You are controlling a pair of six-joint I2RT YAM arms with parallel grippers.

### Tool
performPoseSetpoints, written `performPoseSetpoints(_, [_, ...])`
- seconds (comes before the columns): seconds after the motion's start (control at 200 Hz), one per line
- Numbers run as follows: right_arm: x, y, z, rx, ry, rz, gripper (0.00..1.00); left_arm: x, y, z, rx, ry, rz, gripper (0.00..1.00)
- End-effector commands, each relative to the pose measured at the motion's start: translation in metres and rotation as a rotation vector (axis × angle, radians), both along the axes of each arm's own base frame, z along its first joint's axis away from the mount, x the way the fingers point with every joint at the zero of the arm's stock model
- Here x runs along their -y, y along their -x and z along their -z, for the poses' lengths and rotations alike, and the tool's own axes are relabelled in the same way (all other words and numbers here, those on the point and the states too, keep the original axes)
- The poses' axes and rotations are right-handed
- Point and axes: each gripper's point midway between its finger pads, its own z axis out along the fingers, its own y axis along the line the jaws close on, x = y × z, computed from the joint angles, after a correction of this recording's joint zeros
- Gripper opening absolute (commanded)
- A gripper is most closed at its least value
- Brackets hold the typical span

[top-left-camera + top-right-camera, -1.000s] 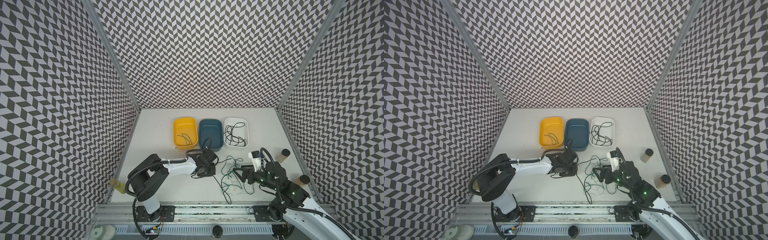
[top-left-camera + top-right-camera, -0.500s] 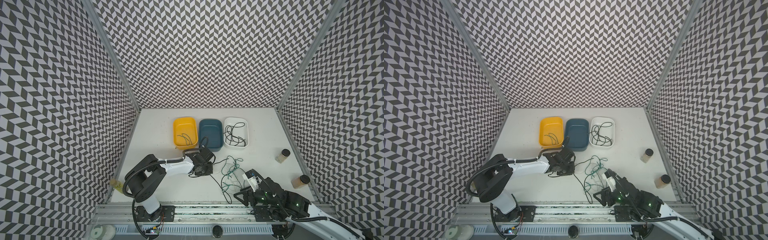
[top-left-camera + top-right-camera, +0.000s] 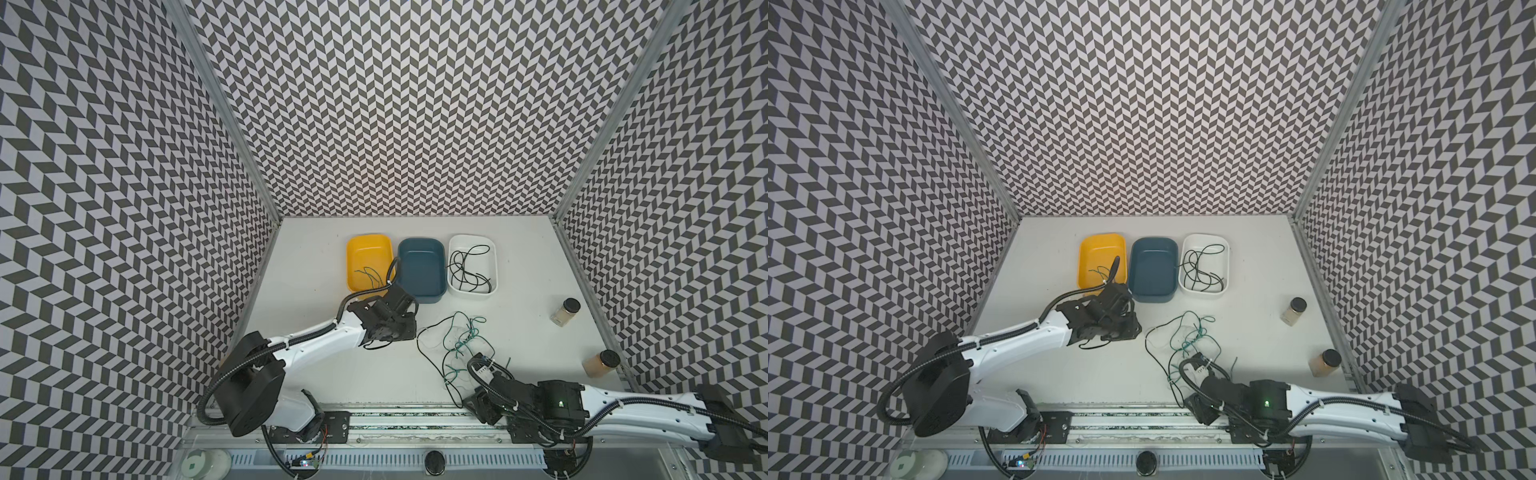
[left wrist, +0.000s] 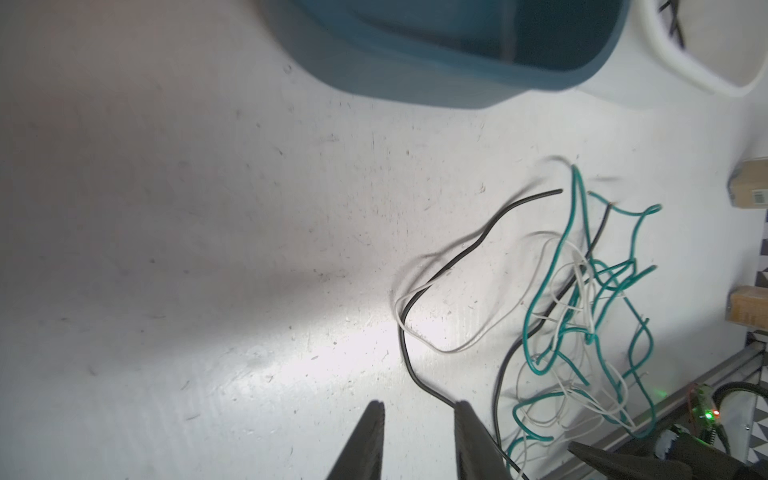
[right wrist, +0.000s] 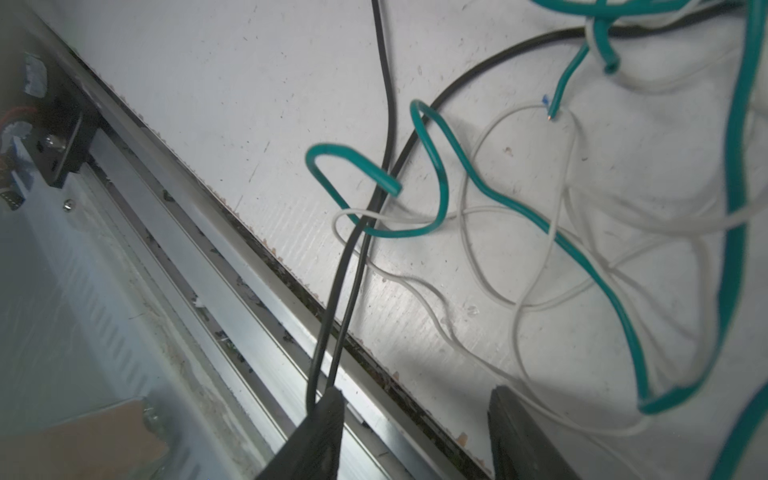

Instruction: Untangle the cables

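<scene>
1. Nearest, at the front edge of the table (image 3: 316, 299), the right gripper (image 5: 417, 392) has its jaws spread. A folded loop of the black cable (image 5: 390, 104) hangs over the metal rail (image 5: 187, 266) and reaches one finger. Nothing is between the jaws.
2. Just behind it, the cables (image 3: 460, 344) lie in one loose heap on the table, between the two arms. They are thin, limp wires with a smooth round coat. The green cable (image 5: 444, 187) keeps hook-like bends, and the white cable (image 5: 515, 305) makes soft loops that are hard to see on the matt, scratched white surface.
3. Further in, the left gripper (image 4: 419, 405) has its jaws a little apart and they are empty. The black cable passes close by one fingertip.
4. I judge that the step in hand is to draw the black cable out of the heap. The next move calls for closing on this strand alone and pulling it away slowly, because green hooks cross over it.
5. Farthest stand three smooth plastic trays with round corners:
   - The yellow tray (image 3: 368, 249) holds short green pieces.
   - The blue tray (image 3: 419, 266) looks empty.
   - The white tray (image 3: 471, 237) holds black coils.
   - Two jars with dark lids, the pale jar (image 3: 565, 311) and the brown jar (image 3: 600, 365), stand well apart by the right wall.
</scene>
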Motion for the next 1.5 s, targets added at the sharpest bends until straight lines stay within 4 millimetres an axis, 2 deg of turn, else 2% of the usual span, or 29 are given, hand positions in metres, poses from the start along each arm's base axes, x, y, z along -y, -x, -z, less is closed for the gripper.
performPoseSetpoints(0.0, [-0.013,-0.015,-0.029,0.057,-0.089,0.072,0.56,-0.018,-0.007,-0.027,0.069,-0.030,-0.016,0.32])
performPoseSetpoints(0.22, [-0.003,-0.019,-0.045,0.086,-0.139,0.111,0.58,-0.044,0.002,-0.048,0.122,-0.029,-0.033,0.33])
performPoseSetpoints(0.325, [-0.007,-0.018,-0.050,0.096,-0.165,0.092,0.59,-0.053,0.007,-0.054,0.140,-0.028,-0.039,0.33])
performPoseSetpoints(0.546, [-0.024,-0.011,-0.033,0.044,-0.091,0.037,0.58,-0.062,0.015,-0.059,0.156,-0.010,-0.047,0.35])
performPoseSetpoints(0.681, [-0.030,-0.010,-0.026,0.028,-0.080,0.034,0.53,-0.062,0.018,-0.061,0.159,0.008,-0.047,0.36])
performPoseSetpoints(0.901, [-0.036,-0.011,-0.034,0.045,-0.101,0.021,0.30,-0.061,0.022,-0.057,0.144,0.032,-0.047,0.36])
performPoseSetpoints(0.996, [-0.038,-0.011,-0.039,0.052,-0.109,0.009,0.24,-0.060,0.023,-0.055,0.141,0.035,-0.046,0.36])
performPoseSetpoints(1.077, [-0.040,-0.011,-0.040,0.058,-0.112,-0.001,0.24,-0.062,0.022,-0.057,0.149,0.031,-0.048,0.36])
performPoseSetpoints(1.217, [-0.040,-0.010,-0.033,0.050,-0.090,-0.009,0.32,-0.063,0.022,-0.059,0.156,0.030,-0.046,0.36])
performPoseSetpoints(1.277, [-0.042,-0.008,-0.031,0.039,-0.087,-0.017,0.33,-0.064,0.023,-0.060,0.157,0.028,-0.047,0.36])
performPoseSetpoints(1.392, [-0.043,-0.006,-0.028,0.028,-0.070,-0.028,0.28,-0.065,0.023,-0.059,0.156,0.028,-0.047,0.36])
performPoseSetpoints(1.497, [-0.045,-0.006,-0.027,0.028,-0.062,-0.036,0.19,-0.065,0.023,-0.060,0.155,0.028,-0.048,0.36])
